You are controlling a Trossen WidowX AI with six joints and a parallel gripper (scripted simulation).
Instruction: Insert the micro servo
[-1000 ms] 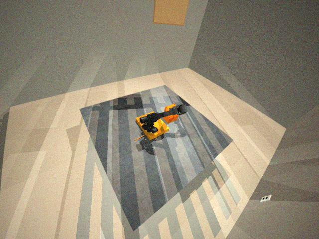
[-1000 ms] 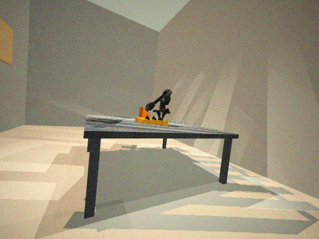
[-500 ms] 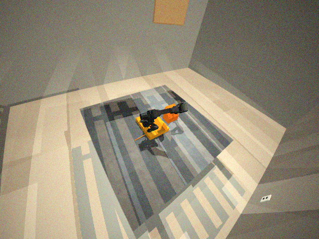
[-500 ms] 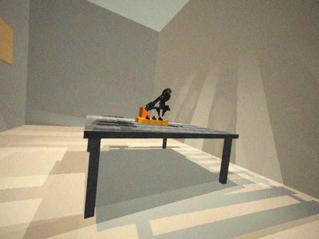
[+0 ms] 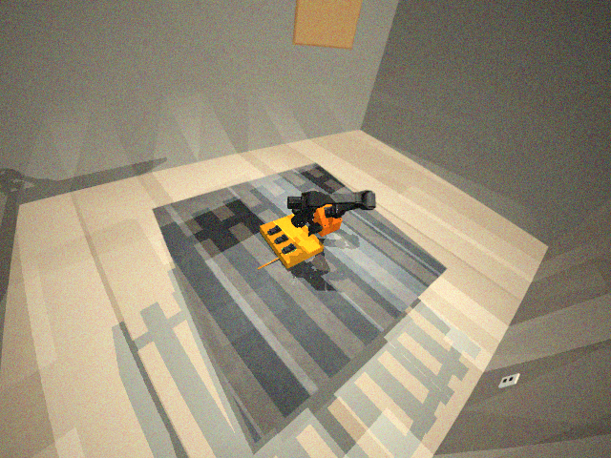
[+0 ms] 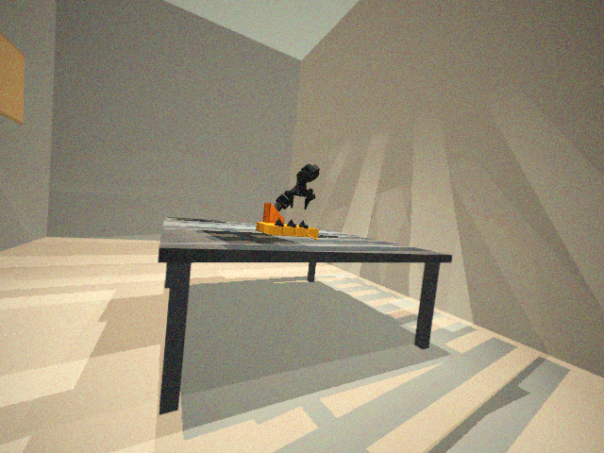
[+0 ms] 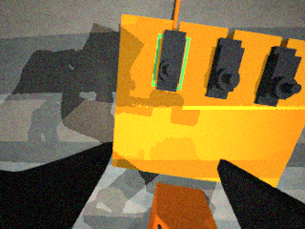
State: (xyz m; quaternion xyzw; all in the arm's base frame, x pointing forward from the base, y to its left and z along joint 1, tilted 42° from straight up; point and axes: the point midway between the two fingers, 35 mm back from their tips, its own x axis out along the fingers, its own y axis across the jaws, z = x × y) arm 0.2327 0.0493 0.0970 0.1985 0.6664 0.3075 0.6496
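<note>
Three servos sit in a row on your orange deck, which rests on the dark table. Above it, your gripper hangs spread wide and grasps nothing, lifted off the deck. Look next at the marked pocket, outlined in green: the micro servo sits in it, shaft up, its orange cable running off the far edge. Placement and release look done; only retreating fully remains, by my judgement.
</note>
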